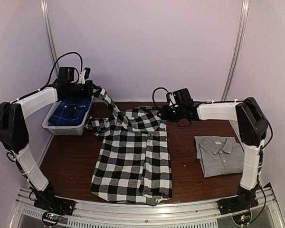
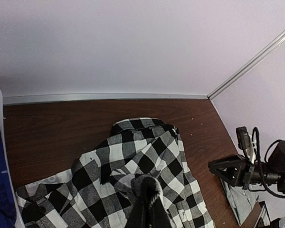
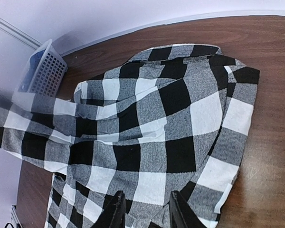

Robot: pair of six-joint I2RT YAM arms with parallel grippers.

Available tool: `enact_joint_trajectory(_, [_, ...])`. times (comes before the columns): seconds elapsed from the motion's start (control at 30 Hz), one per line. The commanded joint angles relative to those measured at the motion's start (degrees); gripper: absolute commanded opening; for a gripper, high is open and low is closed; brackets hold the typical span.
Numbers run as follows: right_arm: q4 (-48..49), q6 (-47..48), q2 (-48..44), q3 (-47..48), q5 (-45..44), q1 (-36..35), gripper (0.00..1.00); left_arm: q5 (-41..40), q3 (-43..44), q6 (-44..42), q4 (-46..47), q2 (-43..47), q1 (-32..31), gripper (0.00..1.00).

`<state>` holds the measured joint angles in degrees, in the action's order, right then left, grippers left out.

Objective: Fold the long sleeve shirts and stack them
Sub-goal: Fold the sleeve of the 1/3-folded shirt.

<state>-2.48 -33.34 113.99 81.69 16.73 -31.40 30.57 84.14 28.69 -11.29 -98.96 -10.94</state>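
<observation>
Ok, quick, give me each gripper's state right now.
Left gripper: shut on a sleeve of the checked shirt, holding it raised.
Right gripper: partly open, jaws apart over the same shirt, nothing clamped.

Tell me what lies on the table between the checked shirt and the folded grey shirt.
Nothing: the top view shows only bare brown table between the checked shirt and the grey shirt.

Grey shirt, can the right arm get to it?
Probably yes. The grey shirt lies uncovered near the right arm's base. The right hand is over the checked shirt.
</observation>
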Motion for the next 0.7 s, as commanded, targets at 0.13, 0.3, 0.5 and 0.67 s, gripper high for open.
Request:
enact_joint_trajectory(0.13, [2.29, 0.25, 5.46, 5.32, 3.33, 1.84, 0.33, 7.66, 2.38, -6.13, -1.34, -3.13, -8.37, 0.00])
enact_joint_trajectory(0.3, [4.42, -0.26, 2.34, 1.05, 1.71, 3.12, 0.33, 8.48, 2.05, -7.12, -1.30, -5.50, -14.45, 0.00])
enact_joint_trajectory(0.5, [6.56, -1.10, -5.69, -8.81, -2.27, 4.15, 0.38, 7.95, 0.75, -7.74, -1.28, -8.53, -21.42, 0.00])
enact_joint_trajectory(0.67, [11.13, -3.29, -13.31, -18.01, -3.94, 4.15, 0.40, 7.76, -0.35, -7.93, -1.30, -11.13, -27.89, 0.00])
